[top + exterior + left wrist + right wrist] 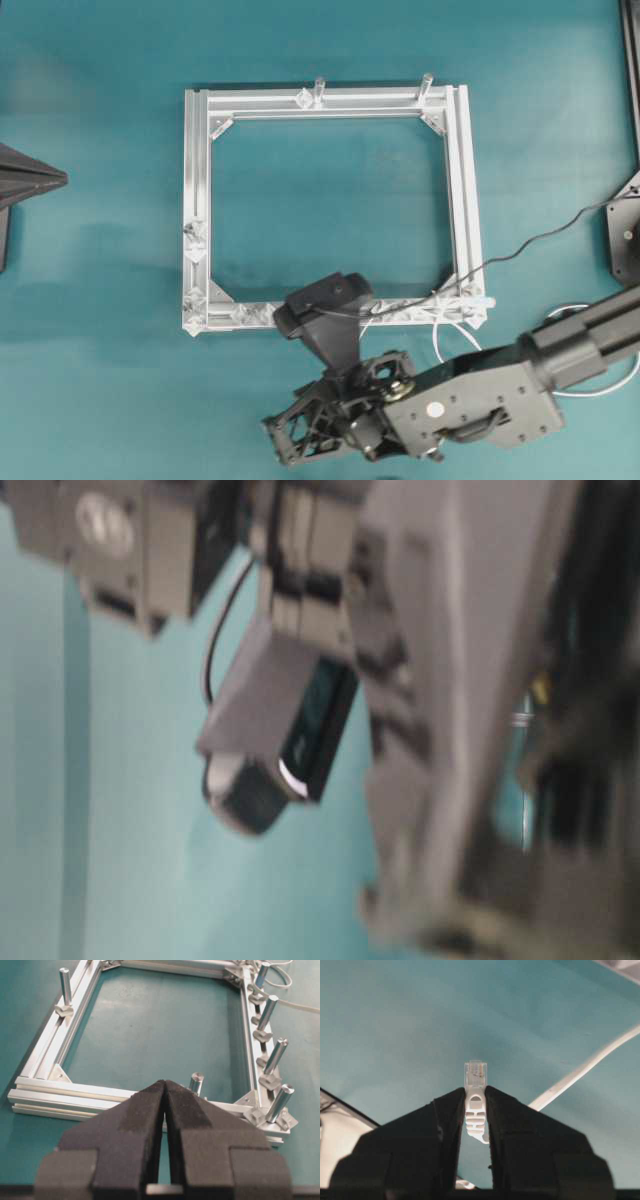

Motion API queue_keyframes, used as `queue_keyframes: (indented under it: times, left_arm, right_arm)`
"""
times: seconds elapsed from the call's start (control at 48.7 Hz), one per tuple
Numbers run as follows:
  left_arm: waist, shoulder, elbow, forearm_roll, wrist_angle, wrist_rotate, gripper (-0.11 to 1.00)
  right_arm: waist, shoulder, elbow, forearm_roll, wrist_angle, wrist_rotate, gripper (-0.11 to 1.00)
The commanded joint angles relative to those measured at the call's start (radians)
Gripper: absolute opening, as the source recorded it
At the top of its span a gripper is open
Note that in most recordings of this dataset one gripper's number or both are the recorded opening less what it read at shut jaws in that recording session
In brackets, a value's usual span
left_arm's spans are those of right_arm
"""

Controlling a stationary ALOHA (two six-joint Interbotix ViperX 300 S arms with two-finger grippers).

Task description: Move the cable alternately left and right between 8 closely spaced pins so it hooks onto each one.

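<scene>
White cable (580, 1072) ends in a clear plug (475, 1074) clamped between the right gripper (476, 1102) jaws, trailing away to its right. Left gripper (165, 1091) sits closed and empty. Keeping the cord low and taut should help it hook each pin (455, 305).

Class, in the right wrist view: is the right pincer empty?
No, the right pincer is shut on the cable's plug.

Robotics lab bench, teal tabletop (100, 300), bare aluminium frame (196, 180), black robot arm (560, 345) overhead
</scene>
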Motion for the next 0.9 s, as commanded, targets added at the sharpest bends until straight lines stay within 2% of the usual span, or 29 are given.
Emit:
queue_keyframes:
  times: [0.0,0.144,0.472,0.883]
  left_arm:
    - [0.003,0.008,-0.011,0.003,-0.005,0.000,0.00]
    - [0.002,0.008,-0.011,0.003,-0.005,-0.002,0.00]
    - [0.003,0.008,-0.011,0.002,-0.005,-0.002,0.00]
    - [0.002,0.008,-0.011,0.002,-0.005,-0.002,0.00]
  right_arm:
    - [0.009,-0.005,-0.051,-0.003,0.002,-0.002,0.16]
    - [0.008,0.020,-0.083,-0.005,0.009,-0.008,0.16]
    - [-0.029,0.023,-0.087,-0.041,0.057,-0.012,0.16]
    - [-0.097,0.025,-0.086,-0.057,0.066,-0.092,0.16]
